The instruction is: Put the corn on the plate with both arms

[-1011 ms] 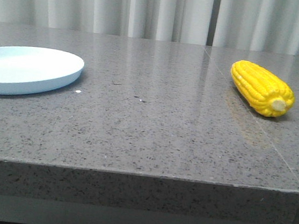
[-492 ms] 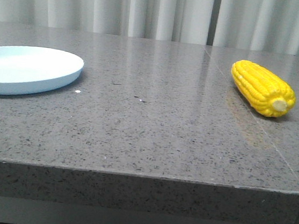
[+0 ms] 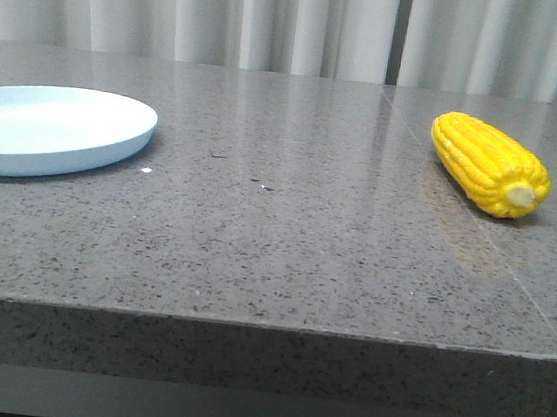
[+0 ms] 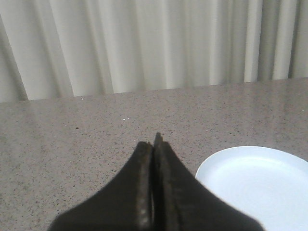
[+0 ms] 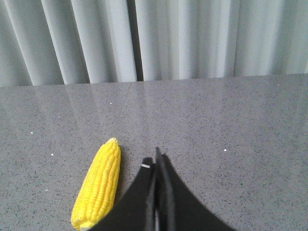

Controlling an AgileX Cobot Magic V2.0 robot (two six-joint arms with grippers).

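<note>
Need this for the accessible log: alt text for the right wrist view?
A yellow corn cob lies on a grey speckled table, away from the right gripper, whose black fingers are closed together and empty. Pale curtains hang behind.

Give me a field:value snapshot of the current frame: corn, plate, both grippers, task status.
corn: lying on its side on the table's right side, pale cut end toward the camera, untouched
plate: on the table's left side, nothing on it, partly cut off by the front view's edge
table: grey speckled stone
left gripper: shut, holding nothing, raised high above the table
right gripper: shut, holding nothing, raised high above the table, not touching the corn
task status: corn not yet grasped, far from the plate
</note>
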